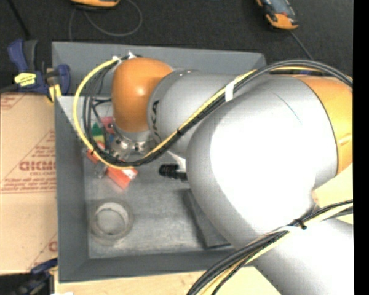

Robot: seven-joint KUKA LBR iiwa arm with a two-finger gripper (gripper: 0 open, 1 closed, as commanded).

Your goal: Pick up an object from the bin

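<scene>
Fingers are hidden under the orange wrist cover (pixel 135 94); whether they are open or hold anything cannot be told. The arm (pixel 252 158) comes in from the right, its wrist turned down into the bin's (pixel 71 226) left half. Nearest the fingers, just in front, lies an orange block (pixel 120 176), its long axis roughly left to right. A clear cup (pixel 111 219) stands well apart, further forward.

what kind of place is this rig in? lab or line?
Probably a robotics lab cell for bin-picking trials: one arm reaching into a grey metal bin, with loose odds in it such as a clear round cup and an orange-red piece.
</scene>
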